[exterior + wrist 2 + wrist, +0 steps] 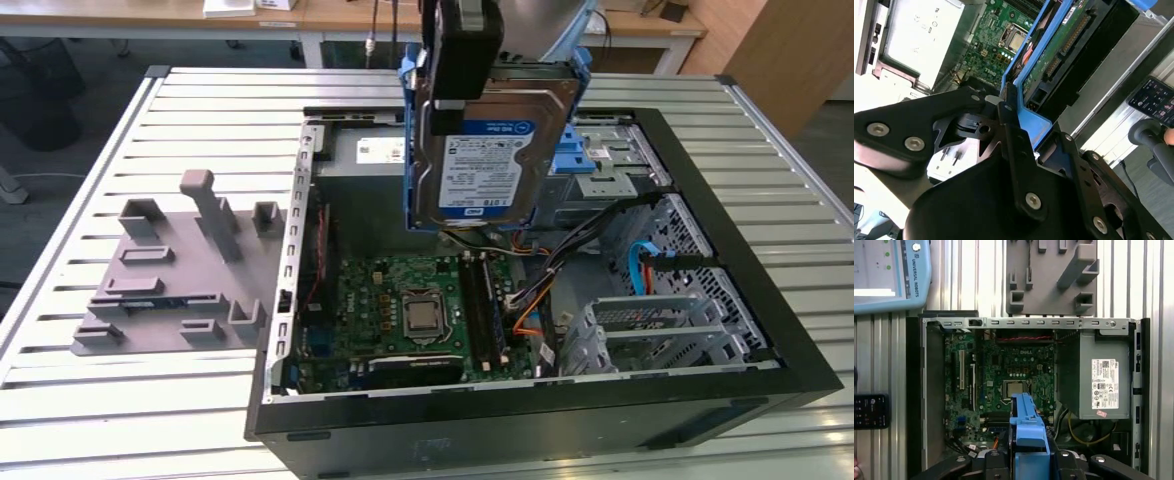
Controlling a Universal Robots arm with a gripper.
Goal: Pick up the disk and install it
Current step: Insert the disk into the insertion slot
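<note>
The jaws are clamped tight on the disk point(481, 165), holding it upright by its blue bracket point(1028, 422) above the open computer case point(534, 432) on the desk point(174, 110).

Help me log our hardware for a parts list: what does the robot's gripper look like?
The gripper is matte black, built from flat, rounded link plates joined at their pivots by round silver screws. In the exterior view it shows as a black, rounded block.

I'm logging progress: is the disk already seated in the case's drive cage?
No: in the exterior view the disk hangs clamped in the gripper, raised above the open case.
</note>
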